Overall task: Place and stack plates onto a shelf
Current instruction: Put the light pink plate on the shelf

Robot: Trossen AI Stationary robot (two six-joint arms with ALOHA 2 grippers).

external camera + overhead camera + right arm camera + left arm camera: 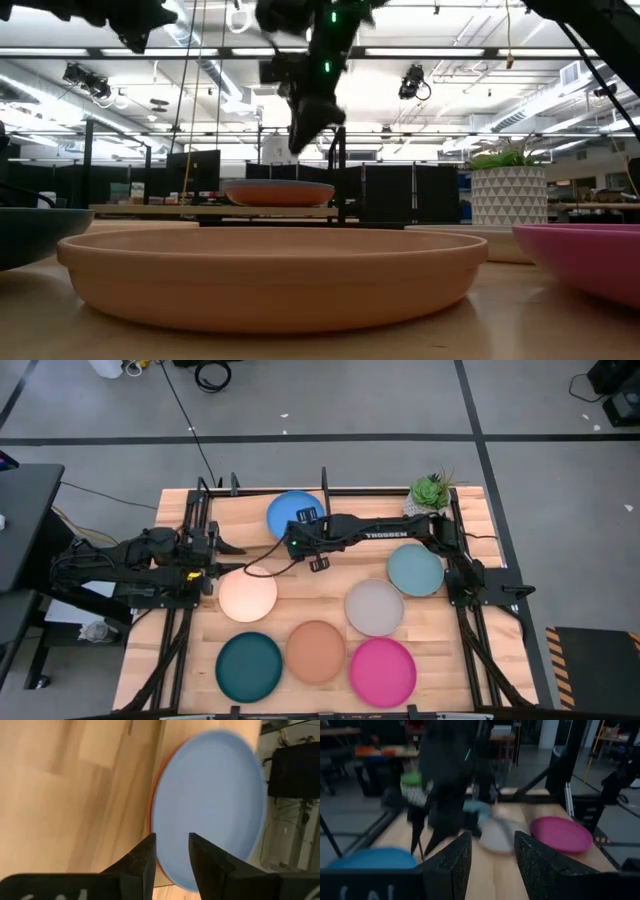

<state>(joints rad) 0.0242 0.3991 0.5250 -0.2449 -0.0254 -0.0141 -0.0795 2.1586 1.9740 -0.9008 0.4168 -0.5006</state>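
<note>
- So starting from the left side, the left gripper (228,547) sits near the table's left edge, just above the cream plate (247,596). Its fingers (455,865) are parted with nothing between them, and it looks like it's waiting.
- Front row, left to right: teal plate (249,666), tan plate (316,651) and magenta plate (382,670), all loose on the table (500,650), none stacked.
- Middle of the back edge is the shelf (250,510), and the blue plate (290,513) lies on it. The right wrist view shows an orange rim (153,795) peeking out from under it, so it looks like blue is stacked on the orange plate.
- The right gripper (303,520) hangs right over the near edge of that blue plate. Its fingers (141,860) have a narrow gap and grip nothing.
- Further right, the grey plate (375,607) and pale blue plate (415,570) are under the right arm, with the potted plant (430,491) at the back right corner.
- Best guess is the step is letting go after stacking. To do it well, the arm should rise straight up so a finger doesn't drag the blue plate off centre, and stay clear of the shelf's black posts before going for the next plate.
</note>
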